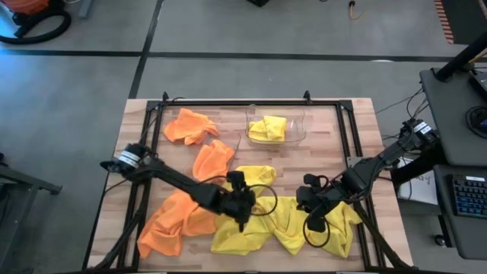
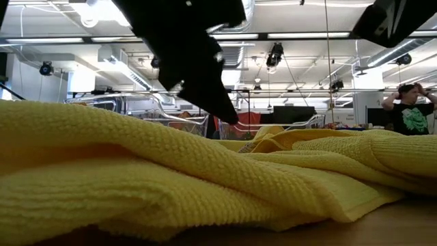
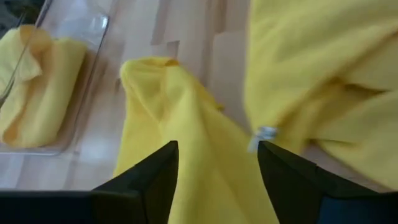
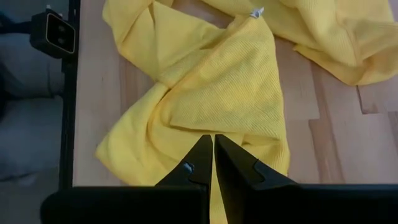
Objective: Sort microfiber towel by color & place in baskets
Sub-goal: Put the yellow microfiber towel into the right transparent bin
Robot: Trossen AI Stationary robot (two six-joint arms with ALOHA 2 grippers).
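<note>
The bright yellow microfiber towels (image 1: 274, 221) lie in a rumpled heap along the near edge of the wooden desk (image 1: 335, 129), and the soft orange microfiber towels (image 1: 179, 221) spread to their left, with 2 more orange cloths further back. 1 folded yellow towel already sits in the clear plastic rectangular basket (image 1: 297, 133) at the far middle of the desk; another clear basket shows to its left, by the orange cloths.

The left tool (image 3: 217, 180) hangs directly over a raised fold of yellow towel, which runs lengthwise between its 2 dark fingers, pointing roughly toward the basket. The fingers stand apart with cloth between them but not pinched. So the towel is straight below this tool, and the basket lies beyond it, toward the far side.

The left arm reaches in low from the left edge, elbow bent, wrist tipped down at the heap's left end. The right tool (image 4: 212, 163) has its fingers together, tip well above another yellow towel at the heap's right end.
</note>
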